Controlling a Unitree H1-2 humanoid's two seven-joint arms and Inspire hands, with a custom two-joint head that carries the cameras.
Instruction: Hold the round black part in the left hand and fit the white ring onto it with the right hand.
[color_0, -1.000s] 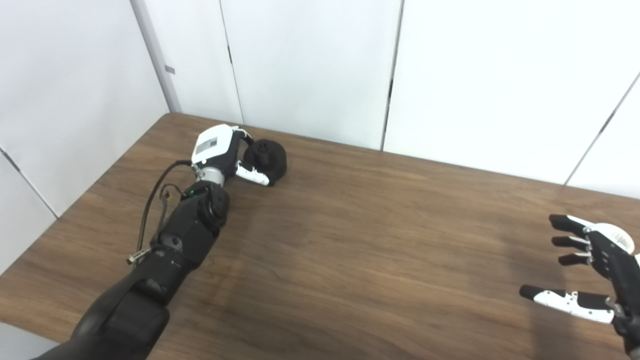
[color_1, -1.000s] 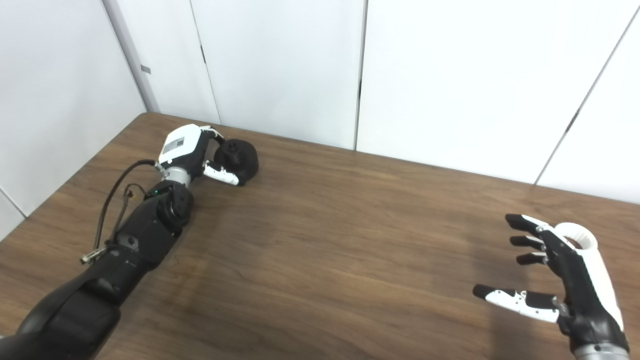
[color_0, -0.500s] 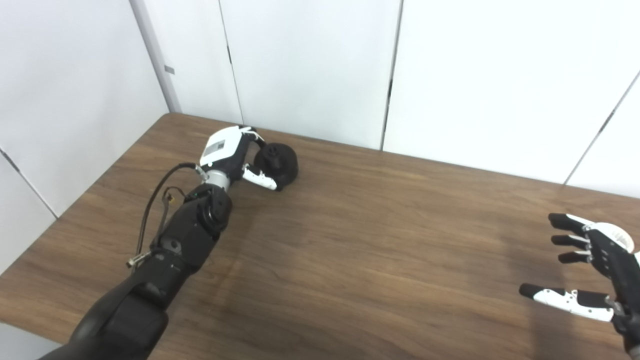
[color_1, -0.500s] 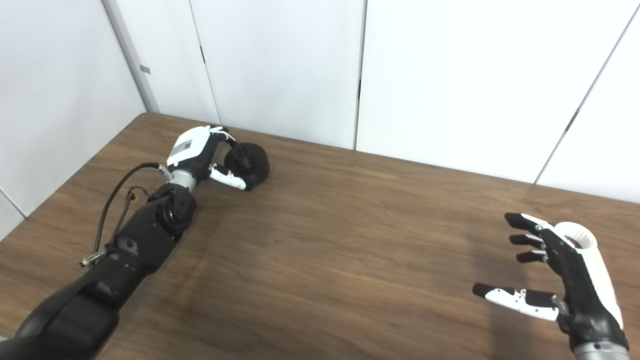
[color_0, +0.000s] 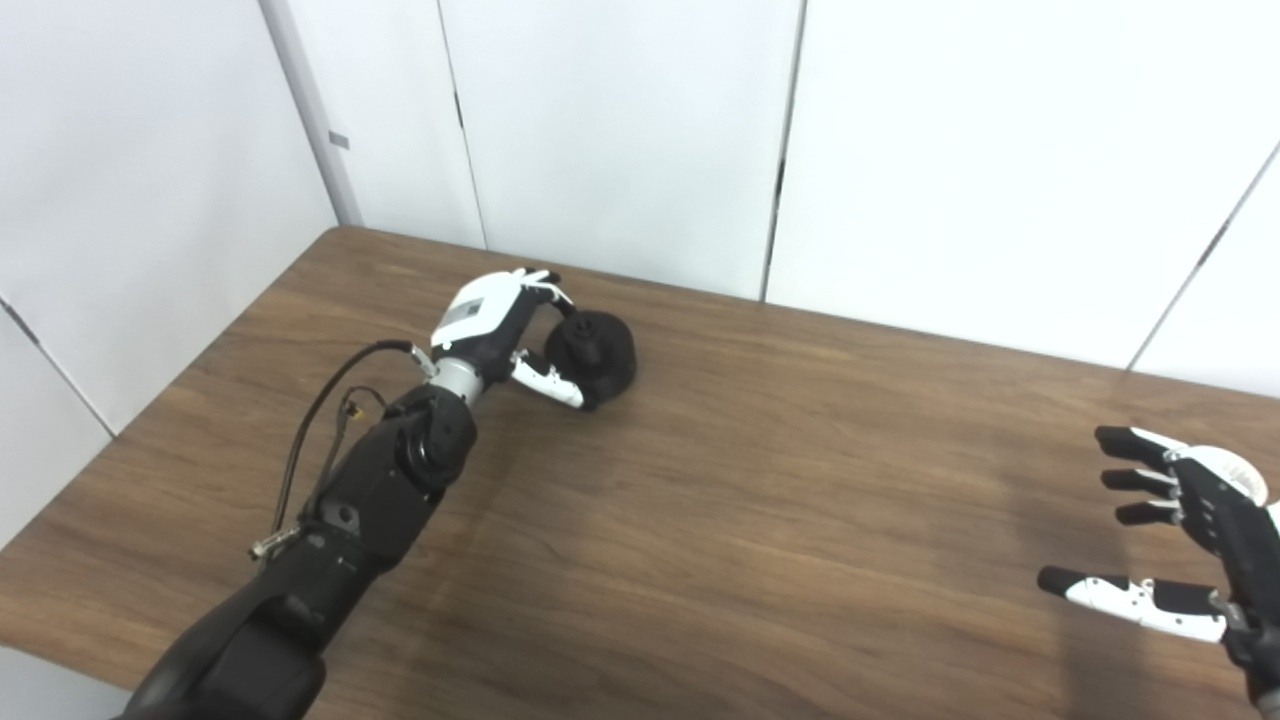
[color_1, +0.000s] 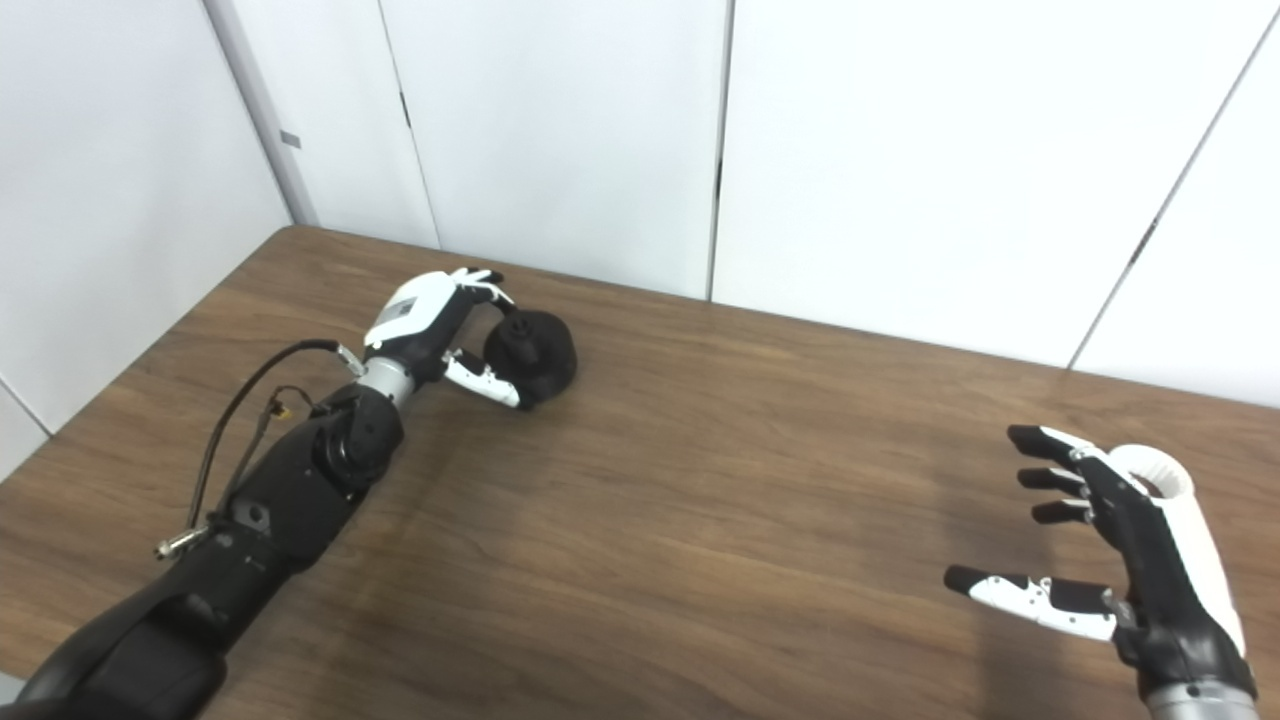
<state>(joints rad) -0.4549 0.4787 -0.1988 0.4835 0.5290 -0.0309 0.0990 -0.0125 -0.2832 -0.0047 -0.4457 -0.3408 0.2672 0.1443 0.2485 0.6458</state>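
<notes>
Round black part (color_0: 594, 357) rightward in left hand (color_0: 500, 330); white ring (color_1: 1155, 472) behind right hand (color_1: 1120, 560).

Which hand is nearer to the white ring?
Right. The right hand, open, hovers just in front of the white ring; the left hand grips the round black part far across the table.

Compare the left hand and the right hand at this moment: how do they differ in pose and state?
The left hand reaches far across the table with its fingers curled around the round black part; the right hand stays over the right side, fingers spread, holding nothing. The white ring lies just behind the right hand, ungrasped. Both have black fingers with white segments.
</notes>
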